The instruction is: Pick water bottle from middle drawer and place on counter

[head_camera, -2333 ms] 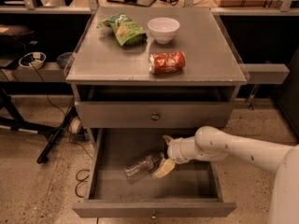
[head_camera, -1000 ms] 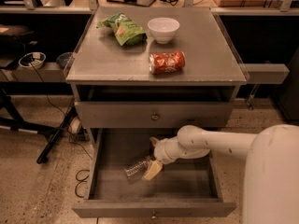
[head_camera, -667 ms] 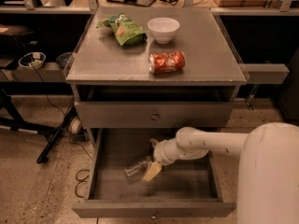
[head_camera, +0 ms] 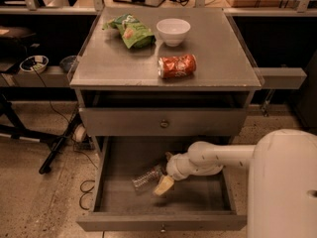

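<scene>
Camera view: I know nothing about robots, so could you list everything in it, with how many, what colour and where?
counter: one, grey, top of the cabinet
snack bag: one, green, back left of the counter
bowl: one, white, back of the counter, right of the bag
soda can: one, red-orange, on its side near the counter's front
upper drawer front: one, grey, closed, below the counter
middle drawer: one, grey, pulled open below that front
water bottle: one, clear, lying in the middle drawer
arm: one, white, reaching into the drawer from the right
gripper: one, pale, at the bottle's right end
</scene>
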You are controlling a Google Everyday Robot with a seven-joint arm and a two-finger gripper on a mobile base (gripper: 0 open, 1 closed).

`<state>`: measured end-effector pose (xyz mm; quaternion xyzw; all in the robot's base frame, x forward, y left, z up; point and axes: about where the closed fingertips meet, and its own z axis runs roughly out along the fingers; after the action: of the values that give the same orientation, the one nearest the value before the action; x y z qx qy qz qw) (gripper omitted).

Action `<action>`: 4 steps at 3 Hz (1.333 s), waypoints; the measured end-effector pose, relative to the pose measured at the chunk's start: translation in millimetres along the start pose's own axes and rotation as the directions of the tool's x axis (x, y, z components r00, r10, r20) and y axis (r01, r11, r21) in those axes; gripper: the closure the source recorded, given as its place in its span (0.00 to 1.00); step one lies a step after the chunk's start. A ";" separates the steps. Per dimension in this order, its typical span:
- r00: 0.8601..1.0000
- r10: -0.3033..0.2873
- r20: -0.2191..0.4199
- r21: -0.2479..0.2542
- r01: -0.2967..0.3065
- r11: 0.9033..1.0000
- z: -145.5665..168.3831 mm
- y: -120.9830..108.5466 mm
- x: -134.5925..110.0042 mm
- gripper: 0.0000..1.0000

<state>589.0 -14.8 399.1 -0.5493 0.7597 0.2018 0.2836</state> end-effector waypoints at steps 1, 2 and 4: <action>1.000 0.007 -0.003 0.000 -0.007 1.000 0.0 0.6 1.6 0.00; 1.000 0.016 -0.006 0.001 -0.016 1.000 0.2 1.5 3.8 0.00; 1.000 -0.011 -0.007 -0.053 0.010 0.999 25.6 3.7 -10.2 0.02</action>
<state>593.3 9.6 386.3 -0.5612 0.7522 0.2183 0.2675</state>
